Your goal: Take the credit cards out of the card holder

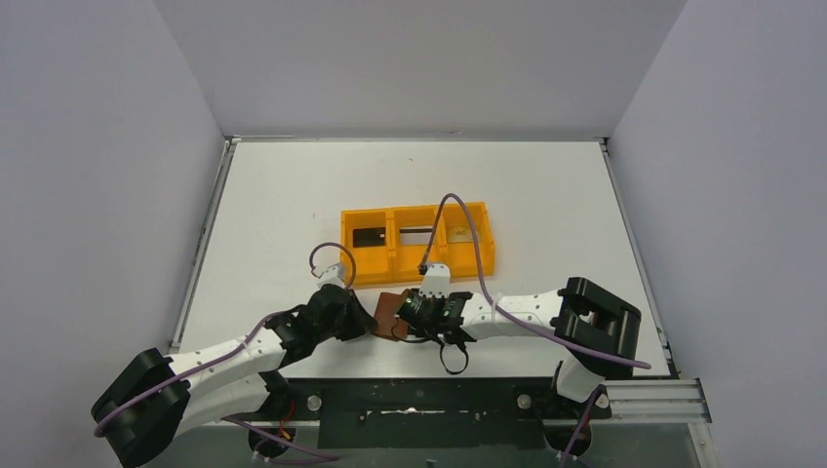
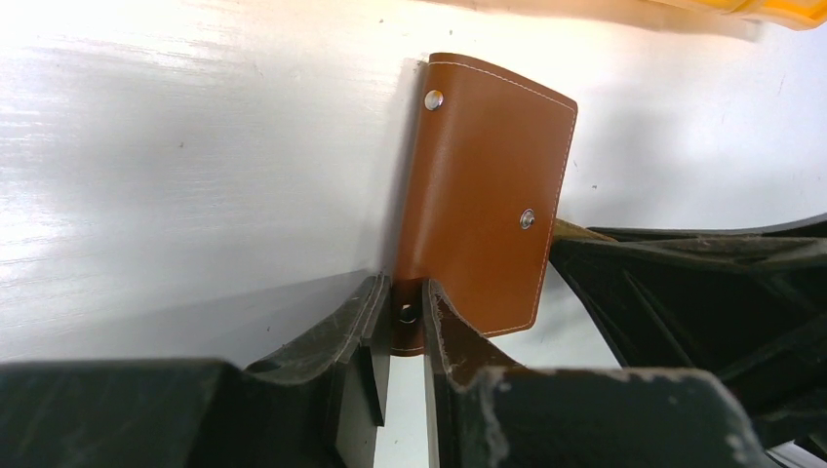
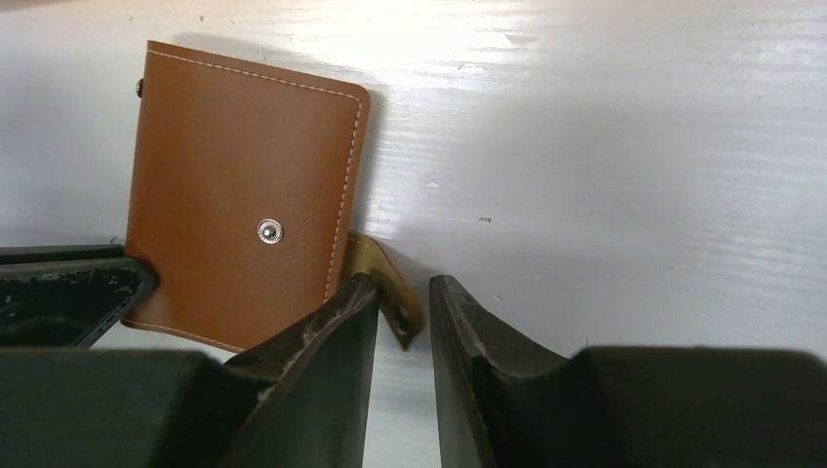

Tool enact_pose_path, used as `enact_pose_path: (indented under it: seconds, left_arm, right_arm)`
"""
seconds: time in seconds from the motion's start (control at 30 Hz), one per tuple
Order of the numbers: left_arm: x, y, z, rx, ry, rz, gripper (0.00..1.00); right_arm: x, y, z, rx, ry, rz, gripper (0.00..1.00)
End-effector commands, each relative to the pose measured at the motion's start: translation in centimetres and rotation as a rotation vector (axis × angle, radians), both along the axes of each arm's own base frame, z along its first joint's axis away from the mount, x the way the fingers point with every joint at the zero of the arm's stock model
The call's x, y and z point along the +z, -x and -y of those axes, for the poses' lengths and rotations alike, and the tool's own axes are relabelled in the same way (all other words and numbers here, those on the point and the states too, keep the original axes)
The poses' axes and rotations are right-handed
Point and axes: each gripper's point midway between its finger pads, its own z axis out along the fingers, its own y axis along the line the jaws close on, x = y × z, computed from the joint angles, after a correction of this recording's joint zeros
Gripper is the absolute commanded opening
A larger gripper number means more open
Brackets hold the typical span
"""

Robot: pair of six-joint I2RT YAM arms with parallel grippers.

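Observation:
The card holder [image 1: 390, 306] is a closed brown leather wallet [image 2: 483, 195] on the white table, between my two grippers. My left gripper [image 2: 408, 292] is shut on a narrow brown strip with a snap at the wallet's near edge. My right gripper [image 3: 405, 288] stands open, its fingers a little apart. A small tan-gold flap [image 3: 390, 278] sticking out from the wallet's side lies between them and leans on the left finger only. A black credit card [image 1: 369, 236] and a silvery grey one [image 1: 417, 234] lie in the orange tray [image 1: 363, 269].
The orange three-compartment tray stands just behind the wallet, and a purple cable [image 1: 466, 226] arcs over its right compartment. Grey walls enclose the table on three sides. Both arms [image 1: 224, 359] [image 1: 527, 310] reach in low from the near edge.

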Motion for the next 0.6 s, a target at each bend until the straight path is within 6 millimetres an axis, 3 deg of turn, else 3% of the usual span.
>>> enact_pose_path:
  seconds: [0.0,0.4,0.57]
  left_arm:
    - [0.3,-0.1,0.1,-0.009,-0.003,0.016,0.00]
    - [0.3,0.0,0.0,-0.011,0.001,0.015,0.00]
    - [0.3,0.0,0.1,-0.008,0.004,0.015,0.01]
  right_arm:
    - [2.1,-1.6,-1.9,-0.031,-0.171,0.038,0.25]
    - [2.2,-2.3,-1.3,-0.041,-0.266,0.027,0.23]
    - [2.1,-2.2,-1.0,-0.040,-0.301,0.024,0.17]
